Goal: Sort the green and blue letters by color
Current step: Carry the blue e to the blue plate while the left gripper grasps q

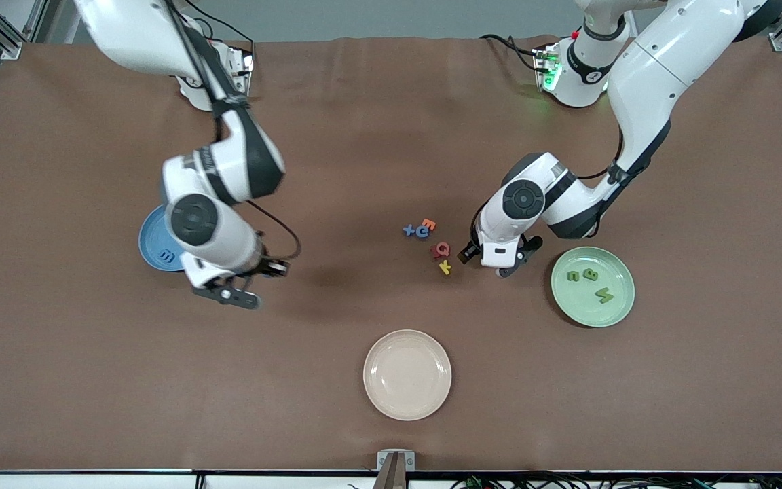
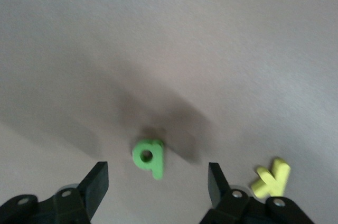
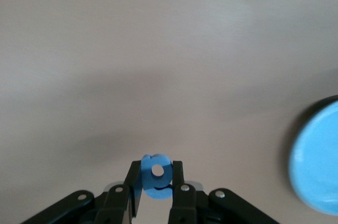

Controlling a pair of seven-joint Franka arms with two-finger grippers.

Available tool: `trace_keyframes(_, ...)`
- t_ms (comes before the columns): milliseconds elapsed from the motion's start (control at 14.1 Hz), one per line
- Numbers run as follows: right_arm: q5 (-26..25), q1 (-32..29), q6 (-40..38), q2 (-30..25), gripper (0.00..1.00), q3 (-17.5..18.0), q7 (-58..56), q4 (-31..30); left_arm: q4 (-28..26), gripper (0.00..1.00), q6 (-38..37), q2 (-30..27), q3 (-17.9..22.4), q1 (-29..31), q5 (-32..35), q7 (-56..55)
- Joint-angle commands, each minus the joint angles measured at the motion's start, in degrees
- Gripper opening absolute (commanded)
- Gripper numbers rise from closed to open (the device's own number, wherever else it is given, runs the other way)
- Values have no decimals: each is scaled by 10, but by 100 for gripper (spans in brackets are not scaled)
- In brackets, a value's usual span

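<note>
**Jaws: right pinching a blue letter, left spread around a green one**

The right gripper has its jaws pinched on a blue letter, held up over the bare desk just beside the blue plate. The left gripper hangs low with its jaws spread either side of a green letter that lies flat on the desk, not yet gripped; a yellow letter lies just beside one jaw.

Judging from how things lie, the sort is short of halfway. The green plate holds three green letters, so the one between the left jaws looks like the last. The blue plate shows one blue letter, though the right arm hides part of it. Two blue letters remain in the small cluster mid-desk, with an orange letter and a red letter. A cream plate sits nearer the camera.

Only the wrist views show the grips: the front view hides the green letter under the left wrist and cannot show what the right jaws carry. Only the front view shows the plates' tallies.
</note>
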Motion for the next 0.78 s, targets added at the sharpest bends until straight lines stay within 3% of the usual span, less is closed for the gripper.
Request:
trace_keyframes(0, -4, -50, 83, -126, 0, 12, -99, -201, -4, 80, 15, 17, 0, 6, 66, -68)
trace_keyframes(426, -6, -150, 187, -176, 0, 11, -251, -340, -2, 73, 15, 20, -1, 1, 74, -84)
trace_keyframes(710, -6, -208, 254, -166, 2, 11, -326, -376, -2, 59, 15, 20, -2, -1, 73, -92)
